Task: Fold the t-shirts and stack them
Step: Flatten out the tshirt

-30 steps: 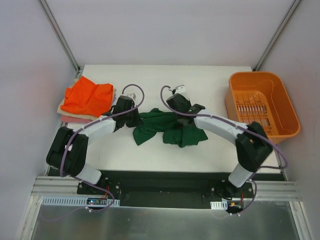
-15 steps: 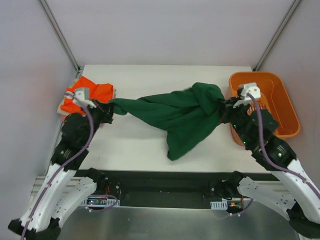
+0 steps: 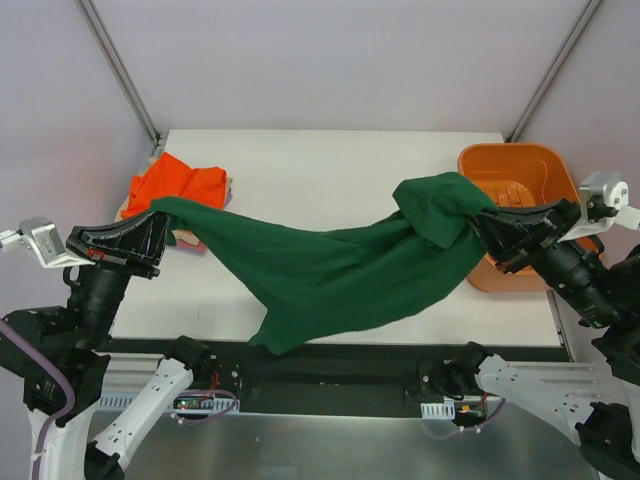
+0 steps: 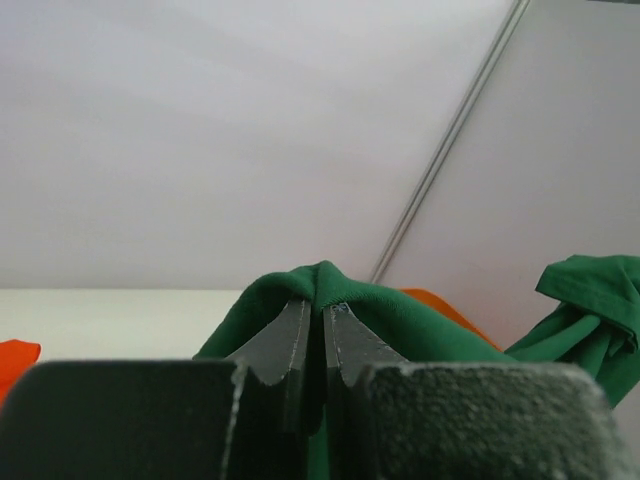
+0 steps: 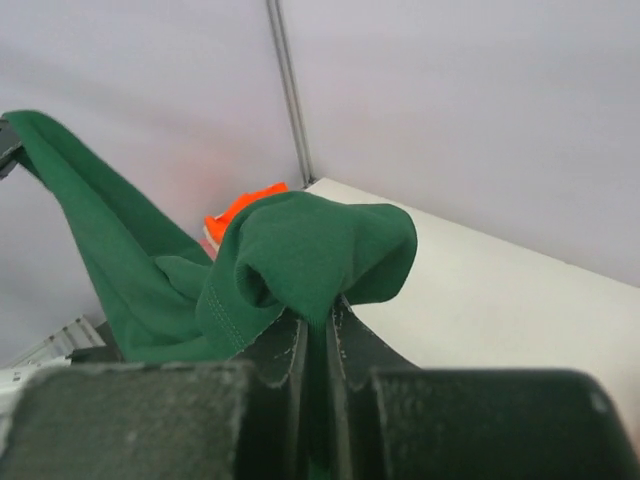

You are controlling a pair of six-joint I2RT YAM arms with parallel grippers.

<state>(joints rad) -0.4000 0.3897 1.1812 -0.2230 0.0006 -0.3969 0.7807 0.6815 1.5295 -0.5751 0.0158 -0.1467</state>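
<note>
The dark green t-shirt (image 3: 340,270) hangs stretched in the air between my two grippers, sagging low over the table's front. My left gripper (image 3: 160,215) is shut on its left end, raised at the left side; the cloth (image 4: 380,320) bulges over the closed fingertips. My right gripper (image 3: 478,218) is shut on the bunched right end (image 5: 310,250), raised at the right. The orange t-shirt (image 3: 185,185) lies on the pale cream and pink folded ones at the table's back left, partly hidden by the green cloth.
The orange plastic basket (image 3: 525,190) stands at the table's right edge, just behind my right gripper. The white table (image 3: 320,170) shows bare behind the hanging shirt. Grey walls and metal frame posts close in the back and sides.
Both arms have risen and pulled far apart, lifting the green t-shirt off the table and spreading it from a crumpled heap into a long hanging span.
</note>
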